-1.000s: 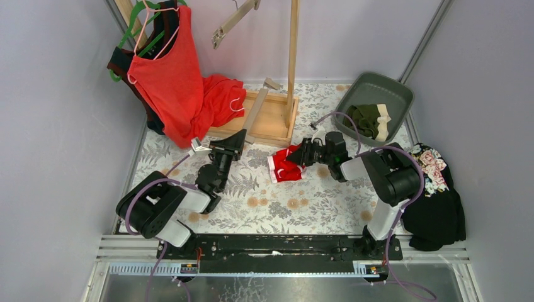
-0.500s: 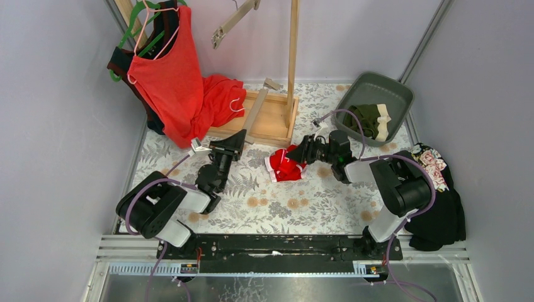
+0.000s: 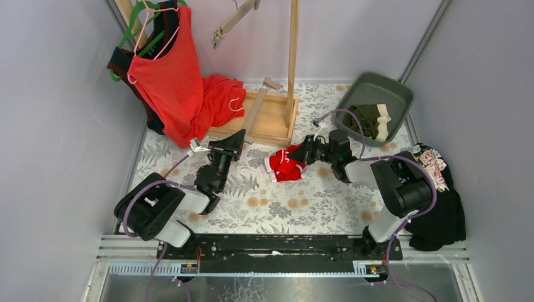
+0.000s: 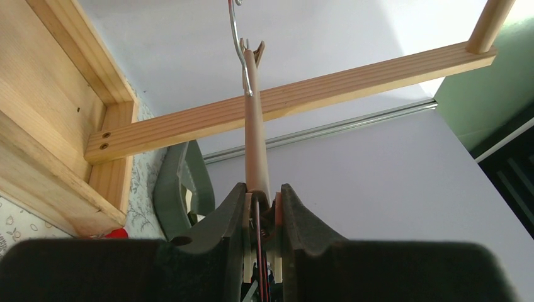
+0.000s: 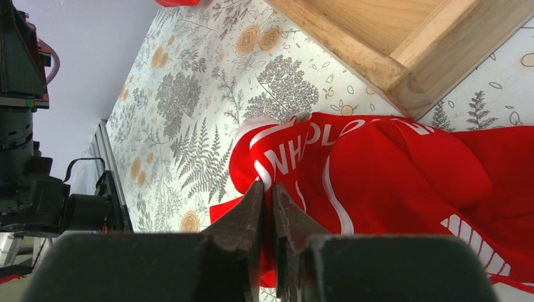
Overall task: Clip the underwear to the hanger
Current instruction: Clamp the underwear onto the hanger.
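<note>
The red underwear lies crumpled on the floral table, its white-lettered waistband facing my right wrist camera. My right gripper is shut on a fold of that waistband. The dark olive underwear lies in the grey bin. My left gripper is shut on the clip end of a wooden hanger. The hanger's bar runs away from the jaws to its metal hook.
A wooden rack base with an upright post stands at the back centre, its crossbar just beyond the held hanger. A red tank top hangs back left. Black floral cloth lies at the right edge. Another clip hanger hangs high.
My right gripper rose a little and has shut on the red underwear's waistband; the cloth shifted slightly left. The left arm and hanger have barely moved.
</note>
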{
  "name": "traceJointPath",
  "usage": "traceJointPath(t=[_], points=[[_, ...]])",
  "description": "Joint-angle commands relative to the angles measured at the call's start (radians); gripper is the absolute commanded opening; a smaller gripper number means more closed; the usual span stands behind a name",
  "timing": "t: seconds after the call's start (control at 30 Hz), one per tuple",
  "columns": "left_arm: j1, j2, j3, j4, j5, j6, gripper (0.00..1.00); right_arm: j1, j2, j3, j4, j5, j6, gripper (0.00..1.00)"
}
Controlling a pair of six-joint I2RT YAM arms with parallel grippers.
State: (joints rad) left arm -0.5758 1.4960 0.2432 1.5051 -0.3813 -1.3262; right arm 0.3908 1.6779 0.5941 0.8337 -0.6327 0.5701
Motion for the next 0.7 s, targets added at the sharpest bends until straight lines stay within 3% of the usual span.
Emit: traceJointPath(t=[0.0,0.1,0.23,0.37,0.5,0.67], points=[[0.002,-0.029,-0.008,0.057,-0.01,0.025,0.0,0.006,-0.02,0.053,-0.012,-0.045,-0.014,0.15],[0.002,-0.031,-0.01,0.055,-0.014,0.028,0.0,0.006,0.018,0.051,0.018,-0.06,0.009,0.0],[0.002,-0.041,-0.012,0.053,-0.013,0.027,0.0,-0.011,0.003,0.025,0.191,-0.109,0.138,0.0],[0.002,-0.099,-0.013,0.023,0.005,0.01,0.0,-0.081,0.056,0.022,0.512,-0.187,0.425,0.0],[0.003,-0.239,0.002,-0.138,0.007,0.003,0.0,-0.131,0.181,0.072,0.86,-0.228,0.724,0.0],[0.004,-0.367,0.047,-0.367,0.004,0.001,0.0,-0.128,0.177,0.101,0.871,-0.201,0.743,0.0]])
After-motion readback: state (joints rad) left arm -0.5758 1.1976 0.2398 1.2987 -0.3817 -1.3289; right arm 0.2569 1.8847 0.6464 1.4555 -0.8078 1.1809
